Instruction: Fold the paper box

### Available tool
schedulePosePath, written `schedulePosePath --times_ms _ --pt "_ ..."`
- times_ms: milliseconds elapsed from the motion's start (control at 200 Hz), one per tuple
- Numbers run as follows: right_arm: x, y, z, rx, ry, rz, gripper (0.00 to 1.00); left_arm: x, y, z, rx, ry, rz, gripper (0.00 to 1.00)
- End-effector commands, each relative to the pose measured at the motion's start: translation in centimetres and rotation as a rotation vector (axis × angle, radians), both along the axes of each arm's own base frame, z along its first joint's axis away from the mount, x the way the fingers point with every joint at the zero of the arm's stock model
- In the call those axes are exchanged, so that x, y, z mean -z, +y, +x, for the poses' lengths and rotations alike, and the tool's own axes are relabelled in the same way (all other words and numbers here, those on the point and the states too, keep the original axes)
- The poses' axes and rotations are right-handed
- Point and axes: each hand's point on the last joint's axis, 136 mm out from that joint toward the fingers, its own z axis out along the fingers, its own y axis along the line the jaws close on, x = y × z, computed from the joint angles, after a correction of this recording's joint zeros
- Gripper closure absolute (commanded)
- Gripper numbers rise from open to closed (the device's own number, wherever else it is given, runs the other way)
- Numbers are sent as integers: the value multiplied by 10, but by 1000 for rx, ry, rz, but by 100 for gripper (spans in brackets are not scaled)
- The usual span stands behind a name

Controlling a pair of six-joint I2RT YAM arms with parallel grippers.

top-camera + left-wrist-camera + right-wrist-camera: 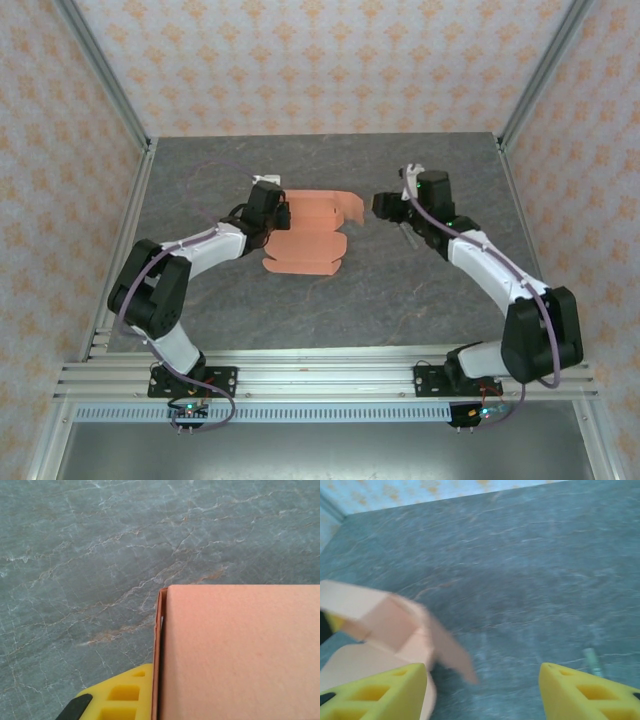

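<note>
The box (312, 240) lies partly folded just left of the middle of the top view, on the grey table (420, 300), with a flap raised at its upper right. The left gripper (272, 213) sits at the box's left edge, clamped on the card (in its wrist view a yellow finger (120, 697) presses against a thin upright panel). The right gripper (383, 205) is just right of the raised flap, spread wide with nothing between its tips. Its wrist view is blurred, so I cannot tell whether it touches the card.
</note>
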Motion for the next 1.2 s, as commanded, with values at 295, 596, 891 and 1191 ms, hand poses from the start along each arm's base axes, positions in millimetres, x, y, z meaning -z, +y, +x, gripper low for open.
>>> schedulePosePath --times_ms 295,596,891,1191 --pt "44 45 25 -272 151 151 49 -22 0 -8 11 -11 -53 95" --pt "42 74 -4 -449 133 181 48 -23 0 -6 15 -4 -37 95" --pt "44 87 -13 -509 124 161 48 -23 -4 -6 23 4 -45 95" --pt "48 98 -26 -566 118 158 49 -25 -4 -6 30 6 -50 95"
